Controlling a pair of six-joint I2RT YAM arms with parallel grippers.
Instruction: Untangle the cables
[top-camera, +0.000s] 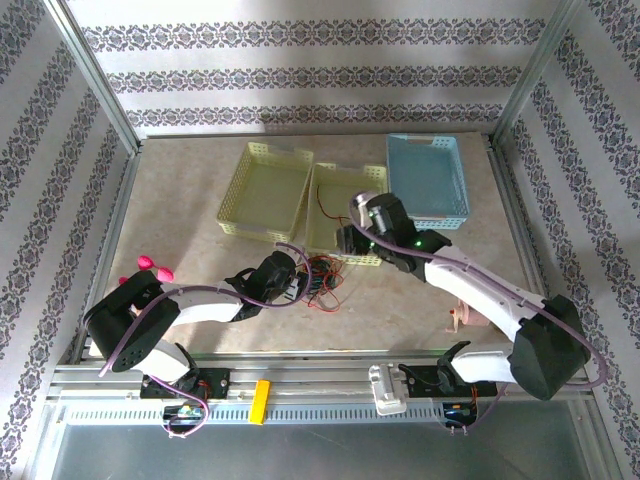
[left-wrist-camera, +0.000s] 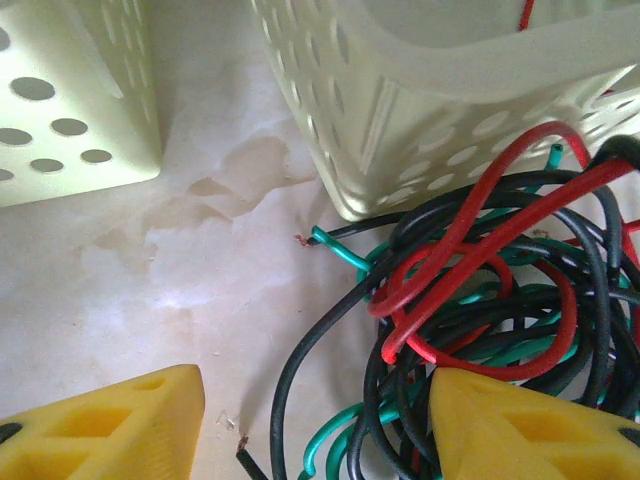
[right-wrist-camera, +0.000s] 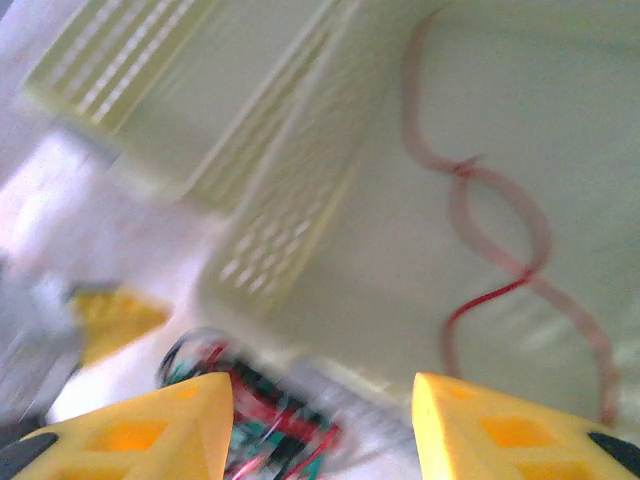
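Top view, lower centre: we see the left gripper, fingers spread and holding nothing, low over the table and the nearer arm to the tangle of red, green and black cables, which lies just to its right with no clear long axis. Farther up, the right gripper, likewise spread and empty, hovers over the middle basket, where one red cable lies.

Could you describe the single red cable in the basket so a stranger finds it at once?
On the table, find the middle basket of three, pale yellow. On its floor lies a thin, wavy red cable, alone; the other wires form a red, green and black tangle outside it.
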